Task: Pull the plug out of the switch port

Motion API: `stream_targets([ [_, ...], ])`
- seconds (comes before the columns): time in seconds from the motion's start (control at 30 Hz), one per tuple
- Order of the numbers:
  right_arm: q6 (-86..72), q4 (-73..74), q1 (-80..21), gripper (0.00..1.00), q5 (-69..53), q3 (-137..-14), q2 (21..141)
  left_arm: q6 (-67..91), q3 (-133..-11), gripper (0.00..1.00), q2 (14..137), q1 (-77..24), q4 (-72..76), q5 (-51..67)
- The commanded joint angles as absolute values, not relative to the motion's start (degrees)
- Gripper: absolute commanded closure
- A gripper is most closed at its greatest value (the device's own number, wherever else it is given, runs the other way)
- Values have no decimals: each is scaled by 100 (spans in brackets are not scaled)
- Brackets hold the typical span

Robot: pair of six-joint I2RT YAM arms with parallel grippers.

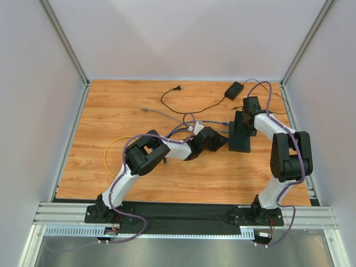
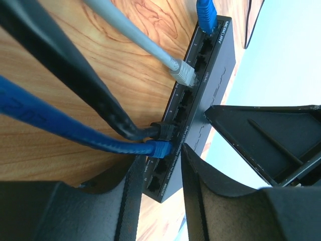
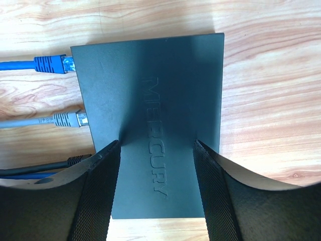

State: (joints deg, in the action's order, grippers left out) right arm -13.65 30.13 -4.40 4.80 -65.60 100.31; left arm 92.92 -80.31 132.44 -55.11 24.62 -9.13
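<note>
- Wood-grain tabletop [image 1: 189,181] inside pale walls carries everything, with both arms reaching in toward its right-of-centre.
- Left end effector [image 2: 163,155]: released, one finger on each side of the blue plug [image 2: 159,148] but not closed on it. It looks lined up to clamp that plug and draw it straight out.
- Right end effector [image 3: 156,145]: also released, both fingers spread over the top face of the switch [image 3: 165,80]. I judge it is there to pin the box down so it does not slide when the plug is pulled. I cannot tell whether it is pressing firmly.
- The switch is a flat black box with "MERCURY" embossed on its lid, lying flat with its port row facing the left arm.
- Along that row, moving away from the blue plug, sit a black plug [image 2: 160,130], a grey plug [image 2: 183,75] and a second blue plug [image 2: 205,15], all seated.
- Farther back lies a power adapter [image 1: 233,89], well apart.
</note>
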Motion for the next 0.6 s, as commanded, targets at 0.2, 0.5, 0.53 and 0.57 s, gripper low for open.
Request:
stream_targets([
  [0.2, -1353, 3014, -413, 39, 343, -6583, 10266, 9211, -8288, 61, 13517, -5572, 2391, -949],
  [0.5, -1327, 3015, -422, 39, 352, -6592, 10292, 9272, -8245, 70, 13632, -5563, 2592, -835],
  [0.53, -1327, 3023, -422, 39, 343, -6592, 10292, 9299, -8227, 71, 13641, -5555, 2636, -826],
  [0.57, -1336, 3015, -413, 39, 334, -6592, 10301, 9308, -8209, 72, 13632, -5555, 2663, -826],
])
